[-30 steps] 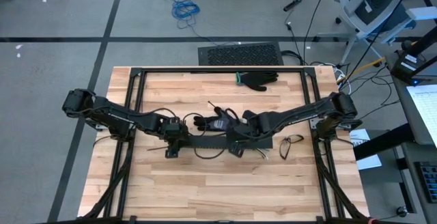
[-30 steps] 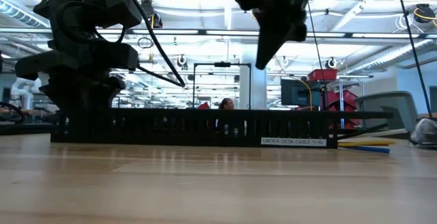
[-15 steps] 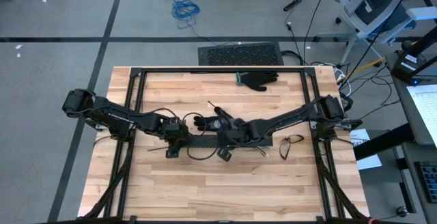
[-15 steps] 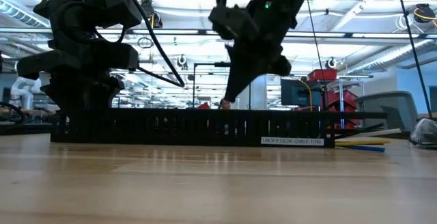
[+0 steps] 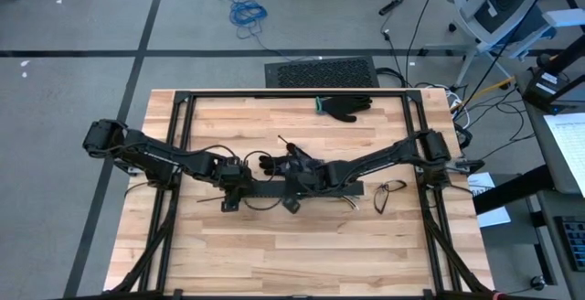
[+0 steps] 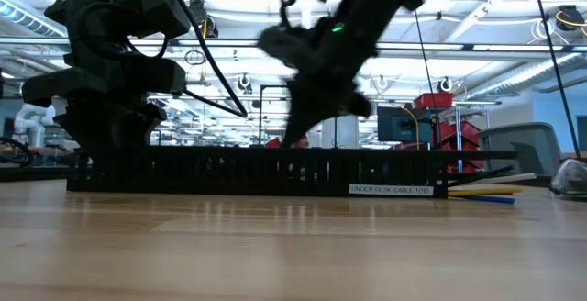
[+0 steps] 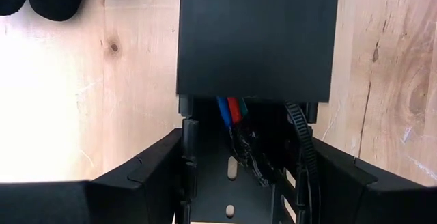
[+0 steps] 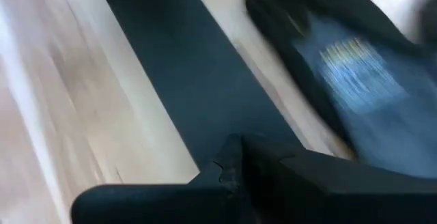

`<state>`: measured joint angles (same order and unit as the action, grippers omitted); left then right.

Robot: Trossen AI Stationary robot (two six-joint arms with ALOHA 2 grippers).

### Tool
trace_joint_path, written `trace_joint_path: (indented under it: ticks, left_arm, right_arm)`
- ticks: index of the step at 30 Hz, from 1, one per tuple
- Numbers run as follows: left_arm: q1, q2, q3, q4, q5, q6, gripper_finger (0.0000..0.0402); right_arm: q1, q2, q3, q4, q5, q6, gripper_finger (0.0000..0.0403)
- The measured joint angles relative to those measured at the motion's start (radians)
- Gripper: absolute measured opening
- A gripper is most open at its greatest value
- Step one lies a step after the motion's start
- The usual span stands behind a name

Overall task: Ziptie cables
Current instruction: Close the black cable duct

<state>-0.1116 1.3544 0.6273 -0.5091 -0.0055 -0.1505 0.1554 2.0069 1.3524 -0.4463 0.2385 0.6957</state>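
Item: light wooden slatted table (image 5: 302, 254), black metal frame around it; I am viewing it from overhead and working both arms remotely

Item: long black slotted plastic channel (image 5: 274, 190), lying across the table's centre, running 9 to 3 o'clock; in the low view it (image 6: 257, 171) is showing a white label near its 3 o'clock end

Item: the cables (image 7: 232, 111), thin blue, red, green and dark wires, sitting inside the channel's trough under its black cover; a ribbed black strap (image 7: 305, 149) is running alongside them. The right arm's own cable is looping in the air at 6 o'clock of the channel (image 5: 260, 206)

Item: left gripper (image 5: 231, 195), at the channel's 9 o'clock end; I am seeing its fingers (image 7: 147, 173) spread apart, straddling the channel walls, the channel pinched between them

Item: right gripper (image 5: 292, 201), reaching in from 3 o'clock, hanging over the channel's middle; I am reading its fingers as clenched together, empty. Its own wrist camera is showing the dark channel (image 8: 184, 108) on pale wood, blurred

Item: black fabric glove (image 5: 345, 106), lying at 12 o'clock near the table's far edge

Item: second black glove (image 5: 279, 164), lying just at 12 o'clock of the channel, between the two grippers

Item: pair of dark-framed eyeglasses (image 5: 388, 193), resting on the wood at 3 o'clock of the channel
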Motion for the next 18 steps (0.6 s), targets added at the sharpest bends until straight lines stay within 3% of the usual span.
trace_joint_path:
  ticks: [7, 14, 18]
  left_arm:
    - [0.0, 0.0, 0.0, 0.001, 0.0, 0.001, 0.0249]
    - [-0.002, 0.0, 0.0, 0.002, 0.002, 0.028, 0.0249]
    - [-0.002, 0.0, 0.0, -0.005, 0.004, 0.035, 0.0249]
  right_arm:
    - [-0.033, 0.139, 0.005, 0.382, -0.065, 0.032, 0.0]
    - [-0.063, 0.16, -0.002, 0.5, -0.099, 0.052, 0.0]
    - [-0.082, 0.163, -0.01, 0.667, -0.128, 0.006, 0.0]
